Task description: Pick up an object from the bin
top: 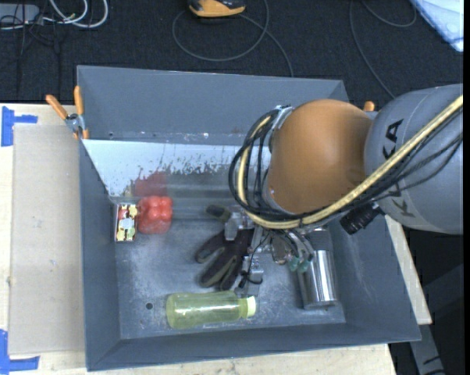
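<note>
My gripper (253,258) hangs low in the middle of the bin, under the arm's orange cover. It is right over the right end of a black, floppy, glove-like thing (214,257) that lies spread on the floor. A silver metal can (317,280) lies on its side just to the gripper's right. A yellow-green clear bottle (207,308) lies on its side below the gripper, near the front wall. Whether the gripper touches the black thing is hidden.
A red, lumpy pepper-like thing (154,214) sits at the back left, with a small box with a colourful label (126,222) against its left side. The arm and its cables cover the bin's right back part. Bare floor lies at the front left.
</note>
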Available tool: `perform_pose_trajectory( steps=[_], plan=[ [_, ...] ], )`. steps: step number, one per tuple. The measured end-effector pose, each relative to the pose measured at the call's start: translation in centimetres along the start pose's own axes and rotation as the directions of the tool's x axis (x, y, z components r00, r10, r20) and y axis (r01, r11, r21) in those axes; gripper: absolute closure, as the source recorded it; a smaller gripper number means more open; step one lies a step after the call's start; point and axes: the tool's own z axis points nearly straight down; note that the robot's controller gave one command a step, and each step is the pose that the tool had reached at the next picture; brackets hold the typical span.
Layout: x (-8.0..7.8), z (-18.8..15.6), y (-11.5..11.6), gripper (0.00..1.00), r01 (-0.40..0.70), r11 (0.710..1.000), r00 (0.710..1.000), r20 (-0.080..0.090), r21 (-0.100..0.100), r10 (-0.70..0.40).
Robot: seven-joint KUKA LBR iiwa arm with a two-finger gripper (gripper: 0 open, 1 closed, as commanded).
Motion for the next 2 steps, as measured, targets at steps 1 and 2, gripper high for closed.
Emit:
perform_pose_trajectory(
  steps=[1,2],
  plan=[
    [-0.2,-0.4,-0.1,0.0,-0.003,1.0,1.0,0.008,-0.001,0.003],
    [-1.4,2.0,-0.2,0.0,0.081,0.997,0.997,0.012,-0.001,-0.081]
  ],
)
